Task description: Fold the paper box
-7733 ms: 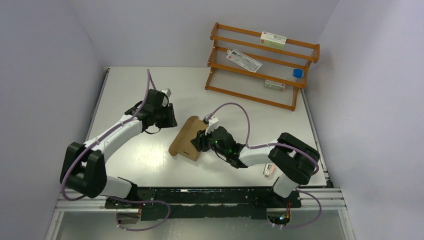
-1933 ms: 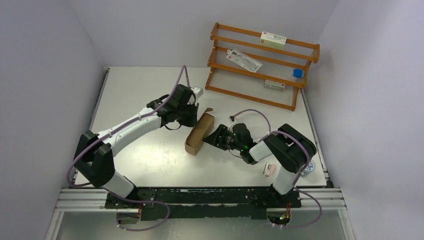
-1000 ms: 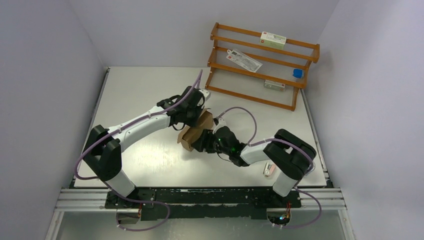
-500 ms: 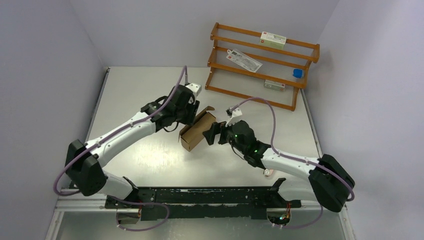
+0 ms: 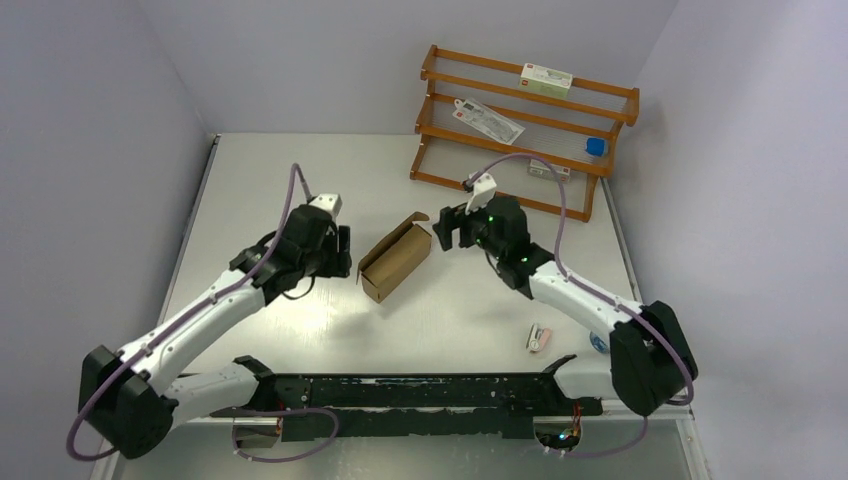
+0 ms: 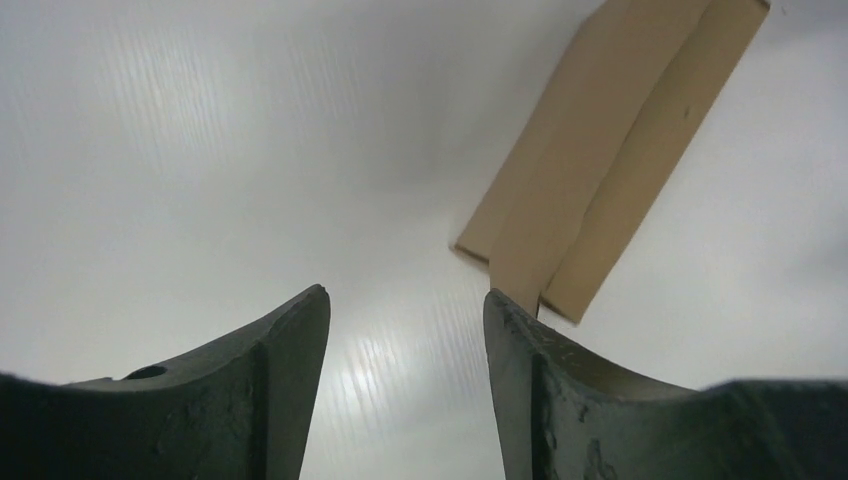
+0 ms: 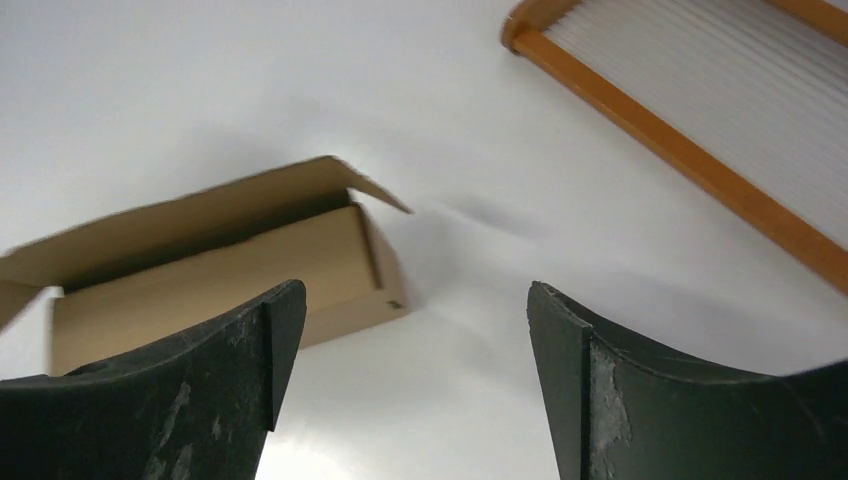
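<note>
Scanning from the table (image 5: 300, 180) down, I see the rack (image 5: 500, 195) at the upper right of the overhead frame and the box (image 5: 395, 262) lying alone at the centre, well apart from the rack. The left gripper (image 5: 340, 250) hangs just left of the box and the right gripper (image 5: 447, 228) just beyond its upper right end. Neither one touches it. Both wrist views show the fingers apart with nothing held between them.

I judge the step in hand to be closing the loose end. To do it well, I would brace the lower left end with the left gripper, because a light carton will probably skate on this glossy top. The right gripper would then push the flap (image 5: 418, 218) inward slowly, square to its crease.

The box is plain brown cardboard, already a long rectangular carton, lying on its side and running diagonally from lower left to upper right. In the right wrist view a long panel stands lifted, with a dark gap beneath it. The small end flap sticks outward, untucked.
</note>
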Robot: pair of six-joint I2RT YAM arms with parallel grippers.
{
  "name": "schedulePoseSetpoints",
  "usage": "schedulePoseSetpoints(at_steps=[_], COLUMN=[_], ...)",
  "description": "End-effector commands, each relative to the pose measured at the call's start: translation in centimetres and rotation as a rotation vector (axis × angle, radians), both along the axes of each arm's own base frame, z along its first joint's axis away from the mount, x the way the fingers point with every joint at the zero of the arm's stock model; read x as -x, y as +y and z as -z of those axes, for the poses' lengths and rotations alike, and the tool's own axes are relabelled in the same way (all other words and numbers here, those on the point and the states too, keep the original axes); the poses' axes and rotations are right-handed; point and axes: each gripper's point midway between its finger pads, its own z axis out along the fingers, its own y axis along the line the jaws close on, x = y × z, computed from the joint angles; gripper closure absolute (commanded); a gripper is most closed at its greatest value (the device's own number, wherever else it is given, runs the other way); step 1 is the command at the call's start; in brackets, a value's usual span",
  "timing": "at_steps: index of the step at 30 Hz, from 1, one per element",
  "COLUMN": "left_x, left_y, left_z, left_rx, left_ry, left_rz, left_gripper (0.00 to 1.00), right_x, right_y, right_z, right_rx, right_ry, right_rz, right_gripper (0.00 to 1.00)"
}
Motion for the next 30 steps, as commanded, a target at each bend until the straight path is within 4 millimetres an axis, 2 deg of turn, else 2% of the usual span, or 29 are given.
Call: schedulePoseSetpoints(at_steps=[1, 2, 6, 12, 17, 27, 30], left_x=[1.8, 2.1, 2.9, 2.9, 3.1, 3.8, 4.0], left_y=[-0.4, -0.2, -0.3, -0.7, -1.8, -1.5, -1.7], left_z=[-0.3, 0.0, 0.2, -0.5, 0.5, 0.4, 1.0], left_rx=[0.123, 0.128, 0.182, 0.226, 0.258, 0.257, 0.265], left_ry=[-0.015, -0.013, -0.033, -0.086, -0.043, -0.044, -0.029], left_rz=[0.005, 0.0, 0.004, 0.027, 0.058, 0.065, 0.072], left_gripper=[0.36, 0.36, 0.36, 0.36, 0.37, 0.36, 0.36], right_x=[-1.5, -1.9, -2.3, -4.8, -6.3, -6.9, -7.0], right_y=[-0.3, -0.5, 1.1, 1.7, 2.3, 3.3, 3.8], right_z=[1.1, 1.3, 1.8, 2.7, 3.8, 4.3, 4.4], right_rx=[-0.011, -0.023, -0.023, 0.059, 0.109, 0.111, 0.103], right_ry=[0.016, 0.015, -0.023, -0.062, -0.065, -0.087, -0.079], right_rz=[-0.182, -0.22, -0.389, -0.479, -0.57, -0.715, -0.747], right_gripper=[0.15, 0.17, 0.22, 0.23, 0.3, 0.36, 0.39])
